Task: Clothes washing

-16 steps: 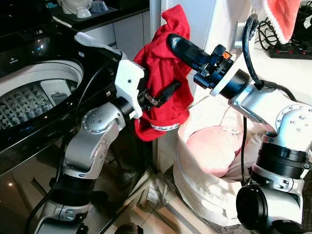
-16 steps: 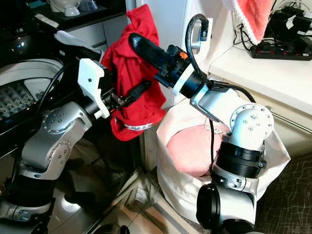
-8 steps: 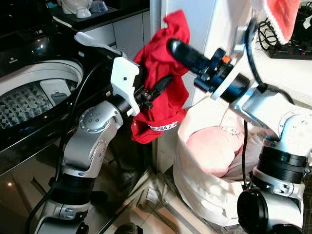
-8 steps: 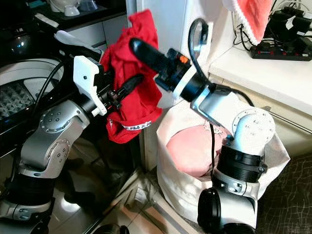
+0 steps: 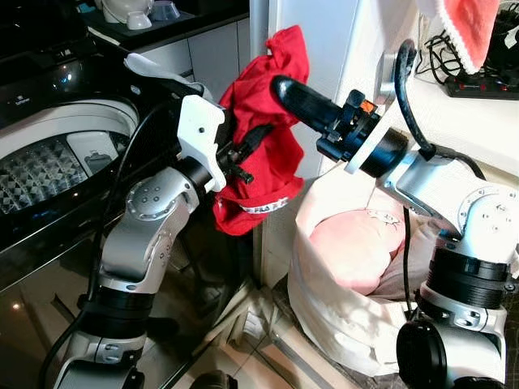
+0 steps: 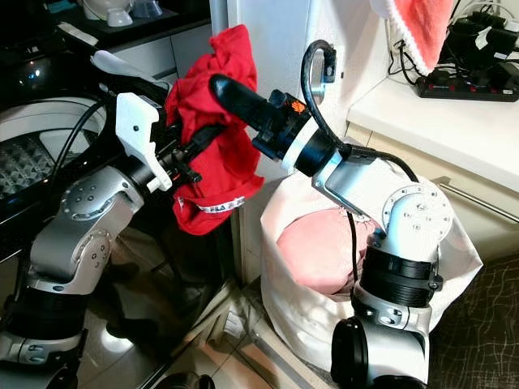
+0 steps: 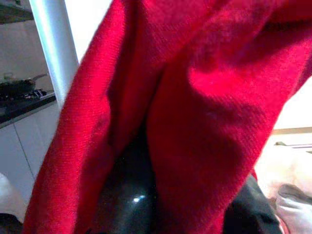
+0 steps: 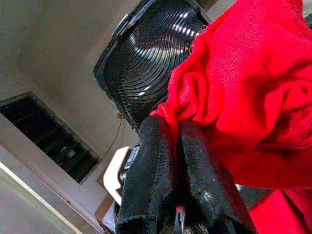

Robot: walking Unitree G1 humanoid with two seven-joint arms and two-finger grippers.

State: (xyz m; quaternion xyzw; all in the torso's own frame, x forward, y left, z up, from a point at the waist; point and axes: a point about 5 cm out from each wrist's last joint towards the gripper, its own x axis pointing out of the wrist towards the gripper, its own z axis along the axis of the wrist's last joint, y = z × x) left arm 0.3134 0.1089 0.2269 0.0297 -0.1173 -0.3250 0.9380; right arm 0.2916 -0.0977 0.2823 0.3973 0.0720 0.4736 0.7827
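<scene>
Nearest, the white laundry bag [image 5: 324, 316] sits on the floor with pink laundry [image 5: 357, 247] inside. Above it, both arms hold the red garment [image 5: 263, 146] in mid-air, between bag and washer. The right gripper [image 8: 178, 146] has its fingers pinched together on a fold of cloth; the left gripper [image 5: 255, 142] is buried in the fabric, clamped or not I can't tell. To do this well: carry it over the drum [image 5: 49, 174] before letting go, hem clear of the rim. Beyond, a dark counter [image 5: 162, 28], and a power strip [image 5: 482, 85] on the shelf.
</scene>
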